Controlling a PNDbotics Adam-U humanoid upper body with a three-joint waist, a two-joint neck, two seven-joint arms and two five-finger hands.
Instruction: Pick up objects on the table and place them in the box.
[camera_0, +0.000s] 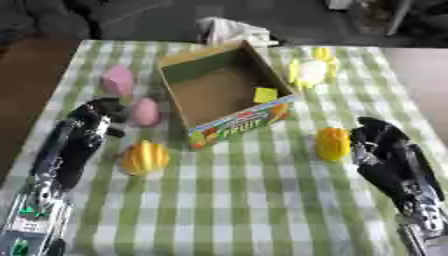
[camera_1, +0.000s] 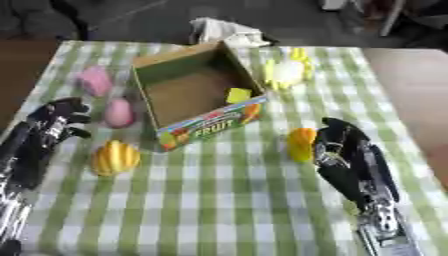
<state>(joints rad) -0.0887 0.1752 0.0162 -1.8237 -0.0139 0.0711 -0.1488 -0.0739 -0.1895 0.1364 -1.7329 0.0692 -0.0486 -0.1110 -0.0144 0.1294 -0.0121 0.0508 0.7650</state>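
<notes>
Orange fruit (camera_0: 332, 143) was seen on the checked table (camera_0: 254, 200) just right of the box (camera_0: 223, 92), with the right hand (camera_0: 374, 137) close beside it, fingers curled but not visibly closed around it. Left of the box, the left hand (camera_0: 98, 116) was held half-curled and empty near a pink object (camera_0: 145, 112). A slip could be caused by a grip taken only at the side.

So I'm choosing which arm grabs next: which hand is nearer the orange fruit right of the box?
Right. The right hand sits just beside the orange fruit; the left hand is across the box.
</notes>
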